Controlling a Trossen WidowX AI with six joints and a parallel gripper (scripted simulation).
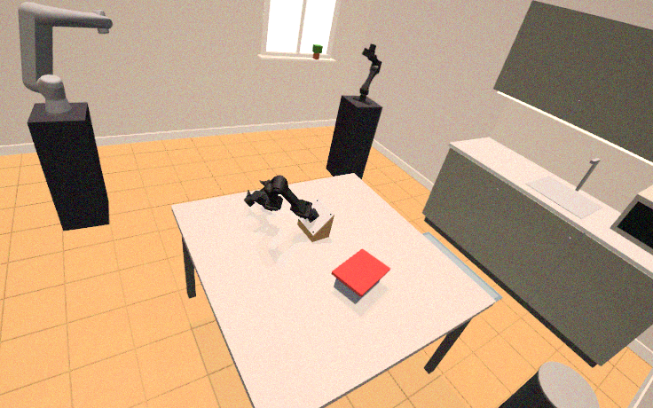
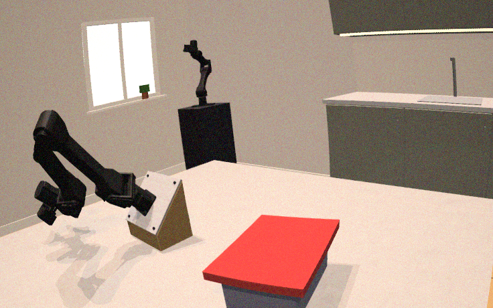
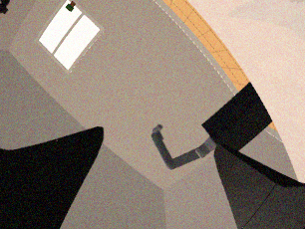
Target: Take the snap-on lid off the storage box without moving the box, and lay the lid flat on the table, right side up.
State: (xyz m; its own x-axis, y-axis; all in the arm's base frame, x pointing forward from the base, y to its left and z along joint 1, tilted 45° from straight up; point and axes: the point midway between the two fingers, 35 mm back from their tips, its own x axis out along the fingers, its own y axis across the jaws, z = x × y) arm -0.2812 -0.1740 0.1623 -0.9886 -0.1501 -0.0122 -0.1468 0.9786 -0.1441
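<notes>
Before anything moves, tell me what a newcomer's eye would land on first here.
Likely the bright red lid, sitting on the grey-blue storage box on the pale table. Next, the black arm, mounted on the slanted white panel of a brown wedge.

The arm (image 1: 291, 196) (image 2: 82, 155) rises from its tilted mount, bends sharply at a high elbow and folds back down — its gripper (image 1: 254, 191) (image 2: 43, 203) (image 3: 160, 141) held above the table, fingers spread wide apart.
</notes>
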